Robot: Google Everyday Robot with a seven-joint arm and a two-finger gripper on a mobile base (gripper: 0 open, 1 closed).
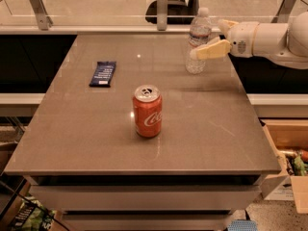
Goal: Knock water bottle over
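The water bottle (pixel 198 42) is standing upright near the far right corner of the table (pixel 86 129), with its white cap on. The gripper (pixel 208 37) is reaching in over the right edge. Its fingers are spread apart and are clamping nothing. The nearer finger (pixel 214 49) is pointing at the bottle's near side, its tip overlapping the bottle, though I cannot tell whether it is touching. A red soda can (pixel 147 111) is standing upright near the table's middle. A dark blue wrapper (pixel 103 74) is lying flat toward the far left corner.

Cream-white gripper (pixel 209 38) beside clear, white-capped water bottle (pixel 198 32); red can (pixel 147 110); dark-blue wrapper (pixel 103 73)
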